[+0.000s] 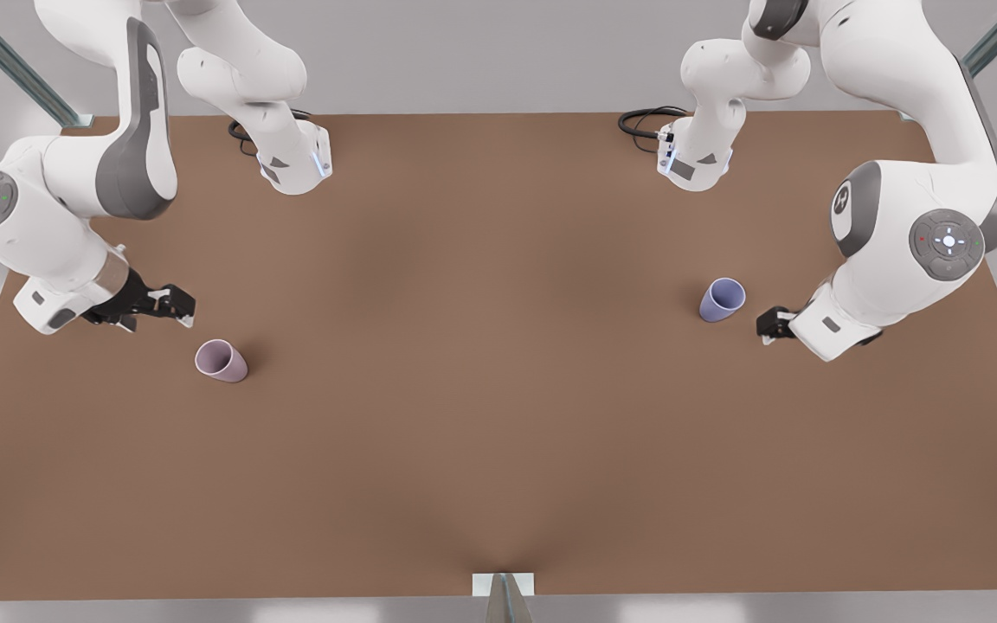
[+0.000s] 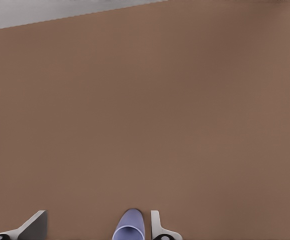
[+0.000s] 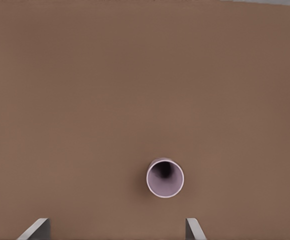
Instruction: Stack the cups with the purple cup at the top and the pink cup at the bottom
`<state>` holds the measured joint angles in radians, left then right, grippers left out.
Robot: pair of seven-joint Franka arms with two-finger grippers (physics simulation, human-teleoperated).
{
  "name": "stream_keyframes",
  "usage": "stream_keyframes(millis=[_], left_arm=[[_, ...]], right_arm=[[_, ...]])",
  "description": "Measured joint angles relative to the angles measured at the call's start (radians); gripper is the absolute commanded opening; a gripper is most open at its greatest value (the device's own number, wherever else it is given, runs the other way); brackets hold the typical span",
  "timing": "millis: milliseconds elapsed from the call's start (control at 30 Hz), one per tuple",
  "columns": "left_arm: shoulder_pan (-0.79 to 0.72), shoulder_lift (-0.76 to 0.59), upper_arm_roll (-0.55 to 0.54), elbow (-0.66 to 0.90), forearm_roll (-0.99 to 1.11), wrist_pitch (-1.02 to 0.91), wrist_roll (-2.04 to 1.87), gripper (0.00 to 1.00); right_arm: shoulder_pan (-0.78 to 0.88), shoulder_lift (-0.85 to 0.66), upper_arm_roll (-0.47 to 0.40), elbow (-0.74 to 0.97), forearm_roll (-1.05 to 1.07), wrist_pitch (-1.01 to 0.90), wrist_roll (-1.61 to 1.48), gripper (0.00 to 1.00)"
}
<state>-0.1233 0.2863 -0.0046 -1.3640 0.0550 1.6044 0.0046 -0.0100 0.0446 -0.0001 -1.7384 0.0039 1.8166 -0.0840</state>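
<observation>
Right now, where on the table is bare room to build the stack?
The wide brown table between the pink cup and purple cup is bare. Crowded beside each cup: right gripper near pink, left gripper near purple.
</observation>
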Motion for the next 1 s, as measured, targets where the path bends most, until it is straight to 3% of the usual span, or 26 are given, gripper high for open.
stream_keyframes(millis=[167,300,600,1000], left_arm=[[-0.001,0.003,0.0,-0.006,0.001,0.003,-0.001,1.0],[-0.001,0.011,0.0,-0.01,0.001,0.0,-0.002,1.0],[-0.001,0.015,0.0,-0.011,-0.003,-0.008,-0.003,1.0],[-0.001,0.038,0.001,-0.011,-0.002,-0.014,-0.006,1.0]], right_arm=[[-0.009,0.0,-0.001,-0.032,-0.002,0.009,0.017,1.0],[-0.018,0.009,-0.007,-0.154,-0.002,0.065,0.02,1.0],[-0.099,0.19,-0.053,-0.206,0.002,0.279,-0.041,1.0],[-0.103,0.266,-0.053,-0.297,0.004,0.47,-0.116,1.0]])
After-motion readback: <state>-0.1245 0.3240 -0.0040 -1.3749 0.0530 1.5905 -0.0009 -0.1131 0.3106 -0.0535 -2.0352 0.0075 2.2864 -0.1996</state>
